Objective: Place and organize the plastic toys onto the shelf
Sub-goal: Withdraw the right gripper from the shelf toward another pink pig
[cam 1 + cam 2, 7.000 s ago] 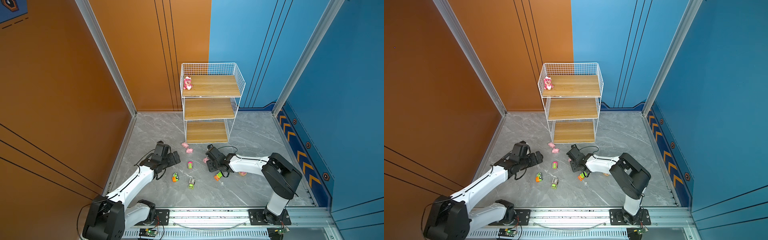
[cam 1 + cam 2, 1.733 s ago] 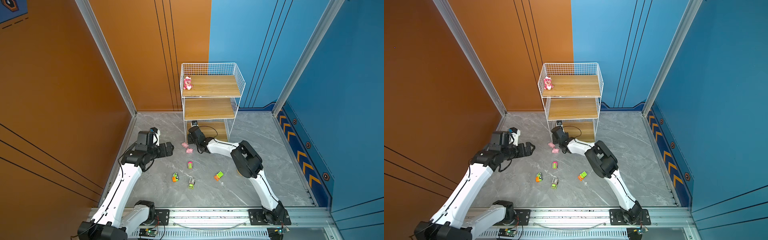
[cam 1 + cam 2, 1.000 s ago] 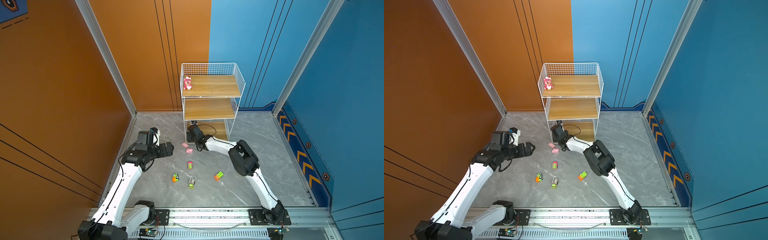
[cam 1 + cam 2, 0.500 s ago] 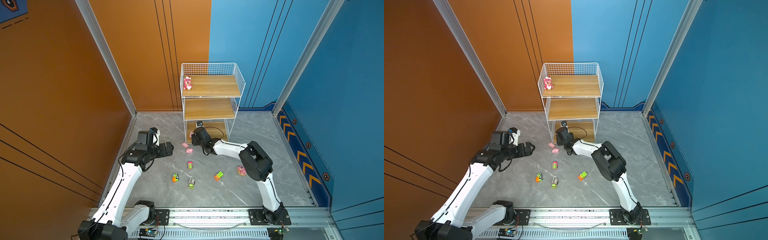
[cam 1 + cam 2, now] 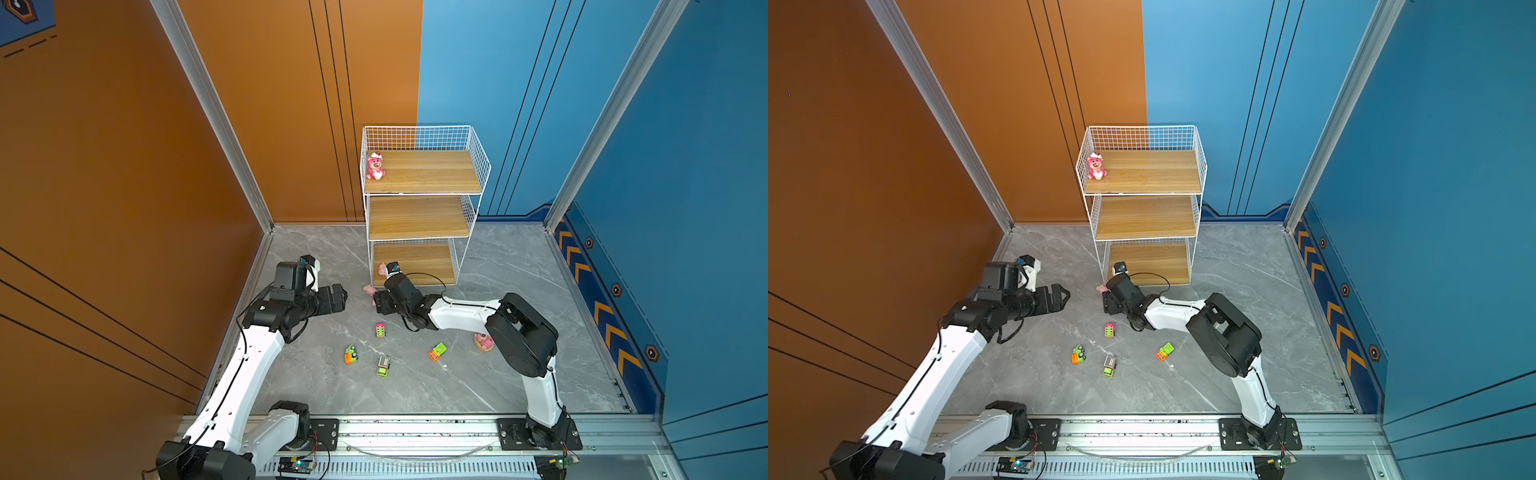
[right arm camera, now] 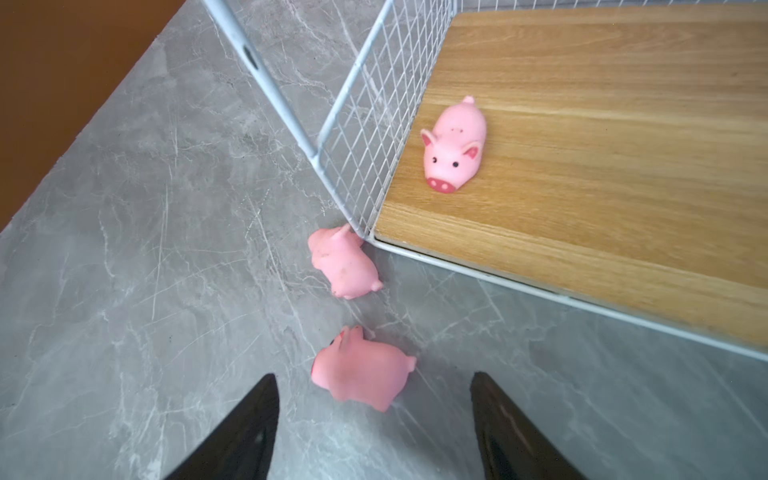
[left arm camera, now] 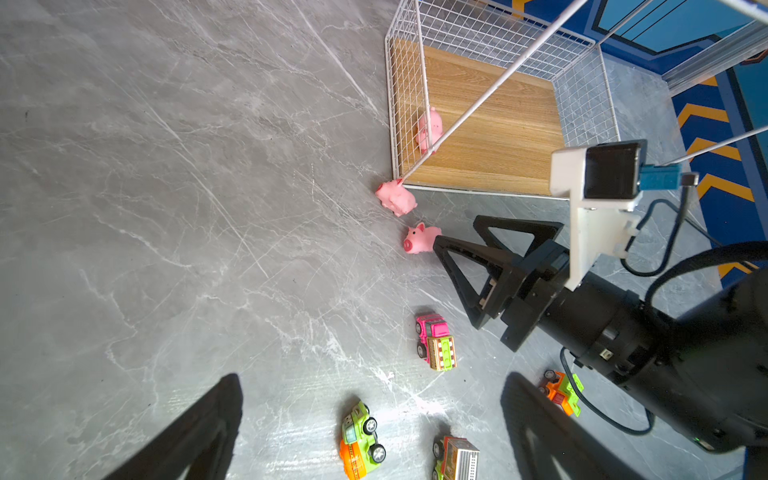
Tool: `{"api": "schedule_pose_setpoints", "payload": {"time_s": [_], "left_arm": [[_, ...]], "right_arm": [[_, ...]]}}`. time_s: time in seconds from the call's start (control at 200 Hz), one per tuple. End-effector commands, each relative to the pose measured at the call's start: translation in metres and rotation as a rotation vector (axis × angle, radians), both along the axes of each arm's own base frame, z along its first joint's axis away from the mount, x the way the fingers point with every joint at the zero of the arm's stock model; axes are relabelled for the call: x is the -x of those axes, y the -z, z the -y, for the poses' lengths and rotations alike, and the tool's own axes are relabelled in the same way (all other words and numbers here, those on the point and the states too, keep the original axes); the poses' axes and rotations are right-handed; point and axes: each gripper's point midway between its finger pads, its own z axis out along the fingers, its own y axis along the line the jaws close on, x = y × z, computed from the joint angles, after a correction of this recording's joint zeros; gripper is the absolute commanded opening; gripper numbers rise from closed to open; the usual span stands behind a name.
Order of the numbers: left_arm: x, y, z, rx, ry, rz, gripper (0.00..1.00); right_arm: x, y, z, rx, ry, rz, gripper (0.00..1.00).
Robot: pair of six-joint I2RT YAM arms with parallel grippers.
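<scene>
The white wire shelf [image 5: 473,216] holds a pink bear [image 5: 375,166] on its top board and one pink pig [image 6: 455,149] at the bottom board's front corner. A second pig [image 6: 345,264] lies on the floor against the shelf's corner post. My right gripper [image 6: 372,399] is open and low over a third pig [image 6: 359,372], which lies at its fingertips without touching them. My left gripper [image 7: 372,376] hangs open and empty above the floor, left of the shelf. Several toy vehicles are scattered on the floor: pink [image 5: 380,330], green and orange [image 5: 351,355], grey [image 5: 383,366], orange [image 5: 437,352].
A pink figure on a tan round base [image 5: 484,341] sits on the floor by the right arm's elbow. The orange wall runs along the left, the blue wall along the right, and the arms' rail [image 5: 415,432] along the front.
My right gripper drew back from the bottom board, leaving a pig there, and moved over a floor pig with its jaws widening. The left arm rose.
</scene>
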Motion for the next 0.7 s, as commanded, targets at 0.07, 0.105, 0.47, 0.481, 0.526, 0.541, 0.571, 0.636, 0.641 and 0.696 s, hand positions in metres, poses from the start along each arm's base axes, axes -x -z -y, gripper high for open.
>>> {"api": "schedule_pose_setpoints", "payload": {"time_s": [0.07,0.105,0.47,0.481,0.526,0.541,0.571,0.636,0.641,0.696], "left_arm": [[0.001,0.007,-0.001,0.011,-0.003,-0.015,0.98],[0.001,0.006,-0.001,0.012,-0.004,-0.014,0.98],[0.001,0.006,-0.001,0.014,-0.003,-0.015,0.98],[0.001,0.006,0.0,0.014,-0.003,-0.015,0.98],[0.001,0.006,0.0,0.014,-0.001,-0.016,0.98],[0.001,0.006,-0.001,0.014,-0.003,-0.014,0.98],[0.001,0.006,0.0,0.014,-0.003,-0.015,0.98],[0.001,0.006,0.0,0.014,-0.001,-0.015,0.98],[0.001,0.007,0.0,0.013,-0.001,-0.016,0.98],[0.001,0.007,0.0,0.012,-0.002,-0.015,0.98]], "right_arm": [[-0.001,0.023,-0.011,-0.031,0.016,-0.078,0.7],[0.0,0.025,-0.012,-0.026,0.015,-0.085,0.7],[-0.002,0.045,-0.009,0.021,0.024,-0.101,0.58],[-0.002,0.044,-0.009,0.02,0.024,-0.1,0.58],[-0.003,0.045,-0.009,0.023,0.021,-0.097,0.55],[-0.003,0.045,-0.008,0.024,0.021,-0.097,0.54],[-0.003,0.044,-0.008,0.023,0.021,-0.095,0.52],[-0.003,0.042,-0.009,0.011,0.014,-0.092,0.44],[-0.002,0.042,-0.009,0.009,0.013,-0.092,0.44],[-0.001,0.04,-0.007,0.002,0.013,-0.09,0.4]]}}
